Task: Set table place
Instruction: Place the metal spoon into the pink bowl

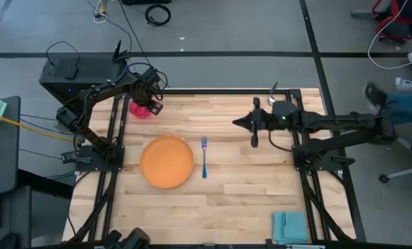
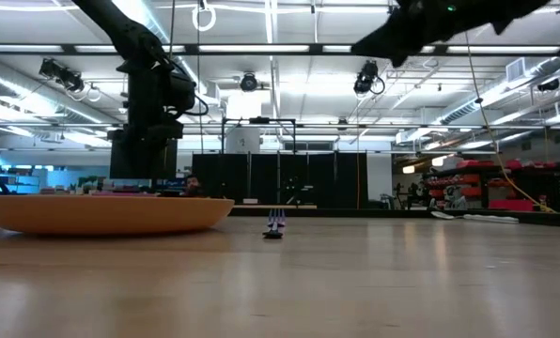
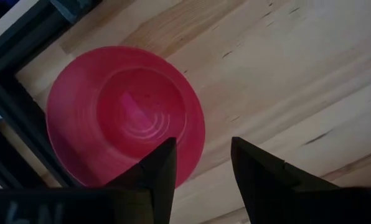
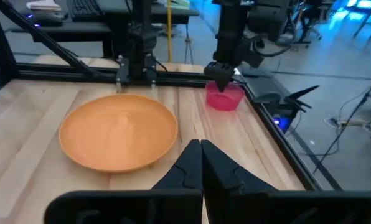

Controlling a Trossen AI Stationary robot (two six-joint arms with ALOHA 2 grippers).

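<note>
Light plank bench (image 1: 247, 194) with black rails down two sides. Orange plate (image 1: 166, 161) sits flat on the left-centre part of the bench; in the right wrist view the same plate (image 4: 118, 132) is empty. Teal napkin (image 1: 289, 226) lies folded at the near right corner, well apart from the rest. Pink cup (image 1: 141, 110) stands upright at the far left corner, just beside the rail; from the left wrist view the cup (image 3: 120, 112) shows its open top. Blue-handled fork (image 1: 204, 156) lies just right of the plate, apart from it, tines toward the far edge. What looks like a spoon lies at the far edge, near the right rail.

Left claw (image 1: 153, 105) hangs right over the cup's rim, fingers (image 3: 157, 171) released with a gap between them, one finger over the rim; gripping nothing. Right claw (image 1: 241, 122) held above mid-bench, right of the fork, fingers (image 4: 188, 163) clenched together, empty.
</note>
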